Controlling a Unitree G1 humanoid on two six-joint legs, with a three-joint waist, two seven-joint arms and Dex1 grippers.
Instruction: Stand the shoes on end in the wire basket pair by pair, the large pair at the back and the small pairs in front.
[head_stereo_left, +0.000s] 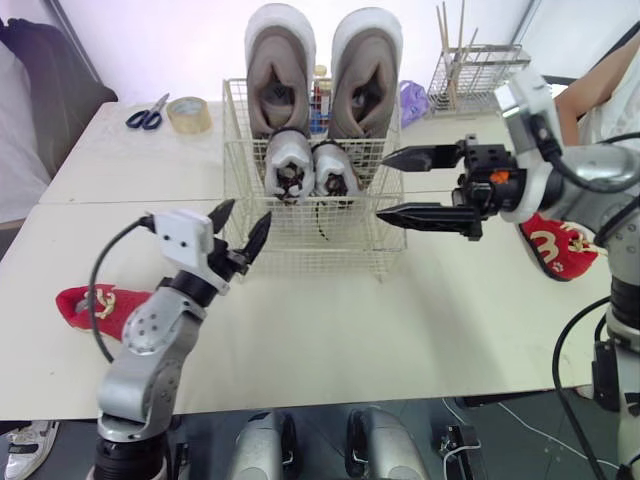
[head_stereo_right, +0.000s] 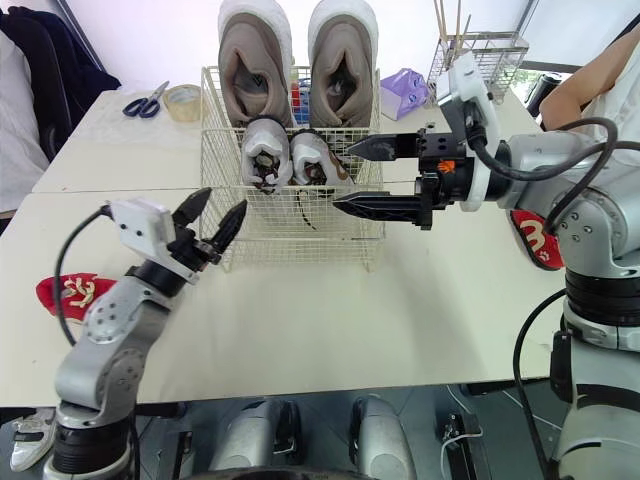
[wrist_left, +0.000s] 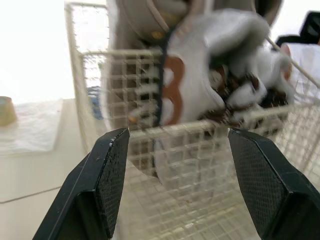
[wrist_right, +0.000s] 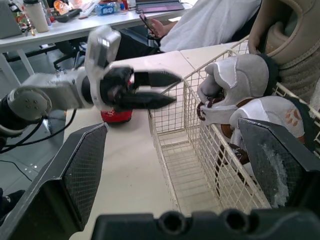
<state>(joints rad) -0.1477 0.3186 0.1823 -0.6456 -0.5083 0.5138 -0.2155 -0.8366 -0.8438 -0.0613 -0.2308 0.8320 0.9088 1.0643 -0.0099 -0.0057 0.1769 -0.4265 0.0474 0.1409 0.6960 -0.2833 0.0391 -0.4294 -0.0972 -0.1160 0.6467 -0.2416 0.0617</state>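
Note:
A wire basket (head_stereo_left: 310, 238) stands mid-table. At its back a large taupe pair (head_stereo_left: 281, 70) (head_stereo_left: 366, 68) stands on end. A small white pair (head_stereo_left: 290, 165) (head_stereo_left: 336, 170) stands just in front of it. One red shoe (head_stereo_left: 98, 306) lies on the table at the left, behind my left arm. Another red shoe (head_stereo_left: 556, 247) lies at the right, behind my right arm. My left gripper (head_stereo_left: 248, 210) is open and empty by the basket's front left corner. My right gripper (head_stereo_left: 383, 187) is open and empty, just outside the basket's right wall. The right wrist view shows the left gripper (wrist_right: 156, 90) across the basket.
Scissors (head_stereo_left: 148, 113) and a tape roll (head_stereo_left: 189, 115) lie at the back left. A wire rack (head_stereo_left: 478, 75) with sticks and a purple object (head_stereo_left: 412, 100) stand at the back right. A person (head_stereo_left: 610, 85) sits at the right edge. Bare table stretches in front of the basket.

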